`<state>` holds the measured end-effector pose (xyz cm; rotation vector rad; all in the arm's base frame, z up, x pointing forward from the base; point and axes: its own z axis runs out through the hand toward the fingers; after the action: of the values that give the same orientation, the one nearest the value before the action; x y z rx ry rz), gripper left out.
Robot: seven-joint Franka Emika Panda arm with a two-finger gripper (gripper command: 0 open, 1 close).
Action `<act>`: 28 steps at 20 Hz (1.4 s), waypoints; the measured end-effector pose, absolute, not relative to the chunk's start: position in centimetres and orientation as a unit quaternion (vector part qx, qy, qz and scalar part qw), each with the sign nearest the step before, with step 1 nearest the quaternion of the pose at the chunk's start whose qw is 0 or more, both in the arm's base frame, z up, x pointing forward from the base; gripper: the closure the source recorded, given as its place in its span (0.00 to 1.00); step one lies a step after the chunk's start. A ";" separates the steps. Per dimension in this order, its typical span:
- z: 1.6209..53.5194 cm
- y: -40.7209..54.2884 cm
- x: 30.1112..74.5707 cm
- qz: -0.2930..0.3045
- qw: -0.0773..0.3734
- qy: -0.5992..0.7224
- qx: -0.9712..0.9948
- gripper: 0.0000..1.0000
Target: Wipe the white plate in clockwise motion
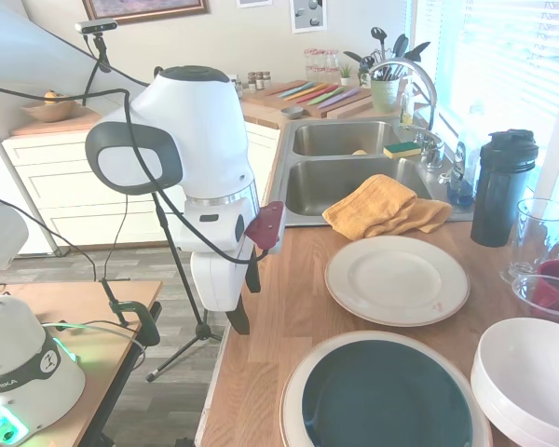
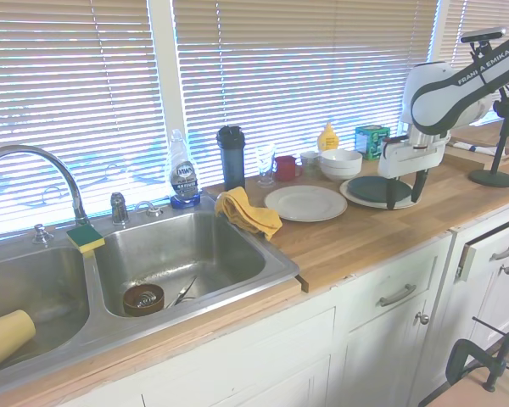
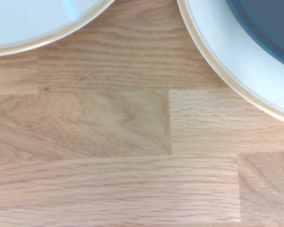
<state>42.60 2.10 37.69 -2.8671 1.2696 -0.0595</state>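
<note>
The white plate (image 1: 397, 279) lies flat on the wooden counter (image 2: 365, 237), just beside the yellow cloth (image 1: 384, 208) at the sink's edge. Next to it sits the teal-centred plate (image 1: 386, 395). Above the counter hangs the gripper (image 2: 405, 192), fingers apparently apart and empty.

A strip of bare wooden counter (image 1: 289, 307) is lying open along the front edge, beside the white plate (image 1: 397, 279). The teal-centred plate (image 1: 387, 396) and white bowl (image 1: 526, 377) are crowding one side. The yellow cloth (image 1: 384, 207) is blocking the sink side. A dark bottle (image 1: 501, 186) and glass (image 1: 537, 237) are standing along the window side.
</note>
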 end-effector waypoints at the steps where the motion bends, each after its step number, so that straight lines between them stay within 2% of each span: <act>1: 37.6 2.1 42.6 -0.019 0.003 0.405 -0.914 0.00; 12: 38.1 5.9 44.0 -0.025 0.005 0.394 -0.919 0.00; 28: 40.7 20.1 48.8 -0.049 0.033 0.344 -0.937 0.00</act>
<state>48.79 20.09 40.68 -2.8842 1.0593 -0.1503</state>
